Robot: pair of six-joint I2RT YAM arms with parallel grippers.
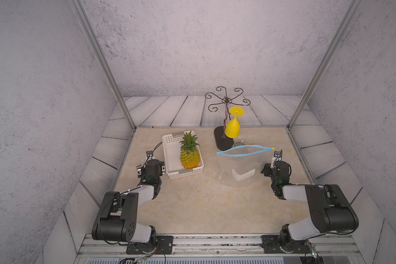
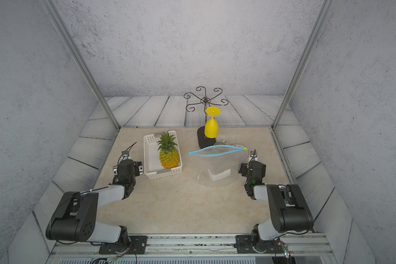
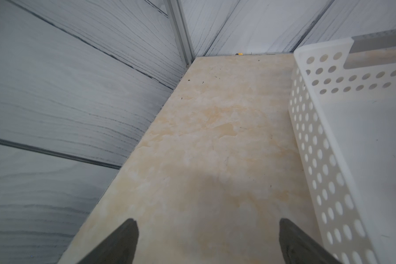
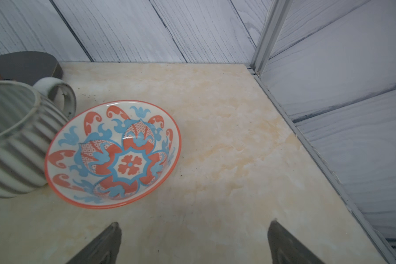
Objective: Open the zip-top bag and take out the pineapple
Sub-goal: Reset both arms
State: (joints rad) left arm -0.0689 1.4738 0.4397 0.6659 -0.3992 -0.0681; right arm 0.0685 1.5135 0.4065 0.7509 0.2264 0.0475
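Nearest the camera, both arms are seen folded low at either side of the counter (image 1: 192, 205). The left claw (image 3: 207, 220) is held spread wide above bare counter, with nothing between its fingers. A white perforated basket (image 3: 318, 160) is seen just beside it. The right claw (image 4: 195, 222) is likewise spread wide and empty. It is set near the right edge of the zip-top bag (image 1: 240, 166); whether the two touch cannot be told.

In both top views the pineapple (image 1: 190, 156) is found outside the bag. It is stood upright in the near right part of the basket, its green crown pointed up. The bag is stood upright on the counter, well apart from the basket and to its right. Its mouth is gaped open along the light-blue zip strip (image 1: 245, 151), and the yellow slider (image 1: 272, 148) is parked at the strip's right end. Nothing is seen inside the bag.

Just behind the bag, a ribbed grey mug (image 4: 12, 141) and a red-and-blue patterned bowl (image 4: 114, 155) are set side by side. Farther back, a yellow goblet (image 1: 233, 129) is hung upside down from a curled wire rack (image 1: 226, 100).
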